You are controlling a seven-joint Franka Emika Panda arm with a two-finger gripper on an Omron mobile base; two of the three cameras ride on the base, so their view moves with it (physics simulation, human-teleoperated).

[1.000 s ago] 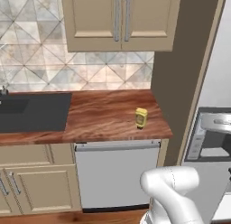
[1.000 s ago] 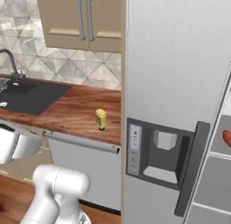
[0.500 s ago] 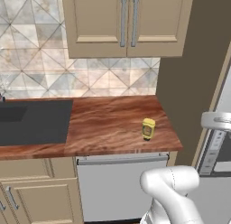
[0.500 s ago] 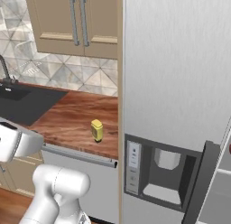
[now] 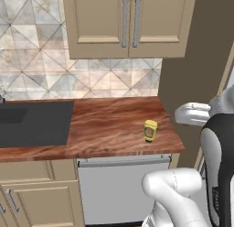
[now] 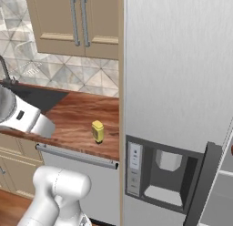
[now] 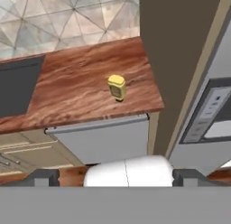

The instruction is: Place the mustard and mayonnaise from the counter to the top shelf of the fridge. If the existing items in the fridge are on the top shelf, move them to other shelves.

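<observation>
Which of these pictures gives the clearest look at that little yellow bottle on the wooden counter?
The hand view: the mustard stands upright near the picture's centre, cap and label band visible. The left base view and right base view show it too, smaller, near the counter's front edge.

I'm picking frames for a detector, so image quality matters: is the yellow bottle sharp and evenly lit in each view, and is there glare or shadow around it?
Left base view: the yellow bottle is fairly crisp, evenly lit, with no visible shadow on the counter. Right base view: bottle softer, its label unreadable; no glare on the fridge. Hand view: bottle small, slightly blurred, lit flatly.
</observation>
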